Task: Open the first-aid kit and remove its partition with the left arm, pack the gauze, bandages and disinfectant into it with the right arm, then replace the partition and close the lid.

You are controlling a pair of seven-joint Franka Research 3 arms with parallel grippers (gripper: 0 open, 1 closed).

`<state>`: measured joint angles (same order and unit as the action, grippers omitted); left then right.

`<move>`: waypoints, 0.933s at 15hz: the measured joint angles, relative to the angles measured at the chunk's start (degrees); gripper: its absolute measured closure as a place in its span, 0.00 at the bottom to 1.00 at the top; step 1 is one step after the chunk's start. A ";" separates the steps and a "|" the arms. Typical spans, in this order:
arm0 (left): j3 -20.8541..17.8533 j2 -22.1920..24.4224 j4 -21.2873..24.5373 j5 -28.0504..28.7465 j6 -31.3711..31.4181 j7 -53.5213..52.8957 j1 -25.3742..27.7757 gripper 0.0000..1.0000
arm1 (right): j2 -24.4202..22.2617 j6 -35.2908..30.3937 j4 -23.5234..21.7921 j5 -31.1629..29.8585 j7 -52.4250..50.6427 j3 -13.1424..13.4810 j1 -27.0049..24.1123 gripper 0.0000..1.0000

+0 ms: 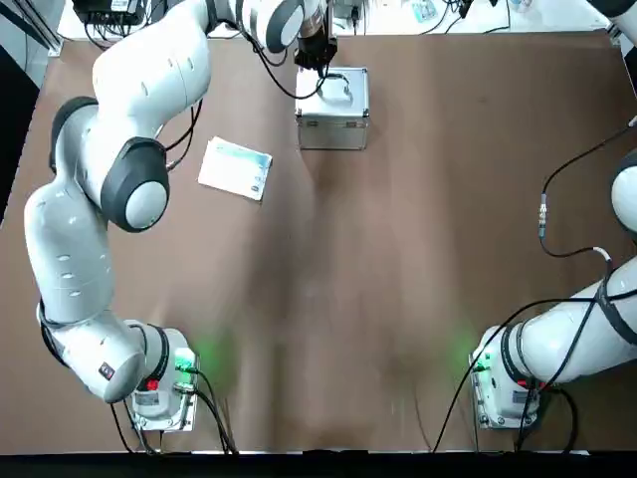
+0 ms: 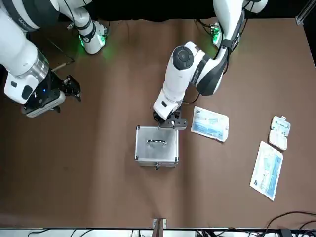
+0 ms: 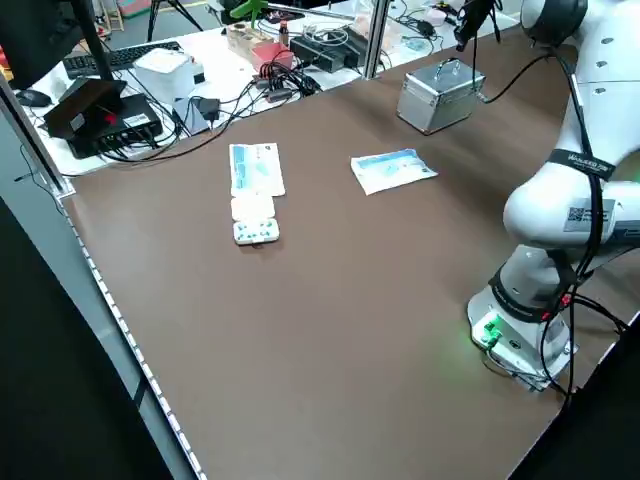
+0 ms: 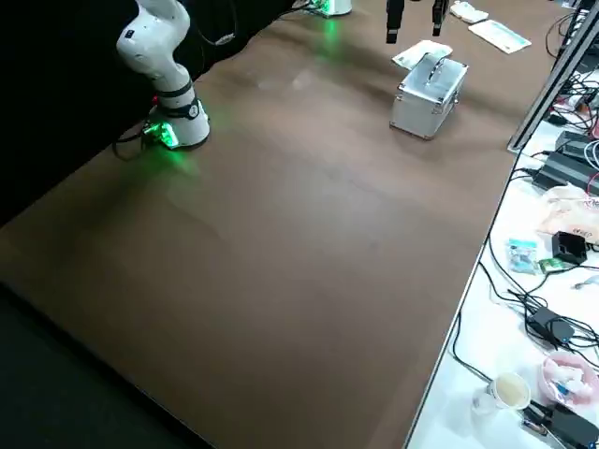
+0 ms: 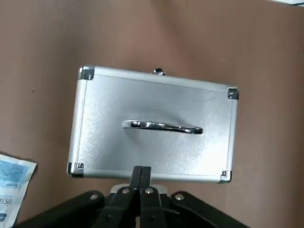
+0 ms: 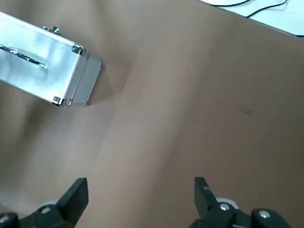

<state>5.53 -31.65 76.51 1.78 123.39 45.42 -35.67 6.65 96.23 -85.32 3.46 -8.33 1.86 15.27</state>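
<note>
The silver first-aid kit (image 1: 333, 108) stands at the table's far middle. Its lid (image 5: 154, 126) is down, with the wire handle (image 5: 162, 127) standing upright on it. My left gripper (image 5: 141, 173) is shut with nothing in it and hovers over the lid's edge opposite the latch (image 5: 158, 72); the front view shows the left gripper (image 2: 170, 122) just behind the kit (image 2: 157, 145). My right gripper (image 6: 140, 190) is open and empty, held well off to the kit's right (image 2: 69, 89). The partition is hidden inside the kit. The disinfectant is out of view.
A blue-printed white flat packet (image 1: 236, 167) lies left of the kit. Farther left are a long narrow packet (image 2: 267, 170) and a small white pack (image 2: 279, 132). Cables and desk clutter (image 3: 150, 90) line the far table edge. The brown tabletop (image 1: 378, 299) stretches toward the arm bases.
</note>
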 joint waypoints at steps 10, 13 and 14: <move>0.13 8.21 -1.00 0.16 -22.36 -10.98 5.27 0.40 | 0.00 0.06 0.02 -2.87 -0.01 -0.16 0.21 0.01; 0.17 11.26 -1.10 0.16 -28.00 -17.52 8.67 0.23 | 0.00 0.11 0.06 -4.56 -0.01 -0.22 1.02 0.01; 0.16 12.38 -1.10 0.16 -29.34 -19.60 9.94 0.21 | 0.00 0.13 0.07 -4.83 0.00 -0.22 1.17 0.01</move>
<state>5.69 -19.27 75.41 1.94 94.05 25.82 -25.73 6.65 96.36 -85.25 -1.37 -8.34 1.64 16.44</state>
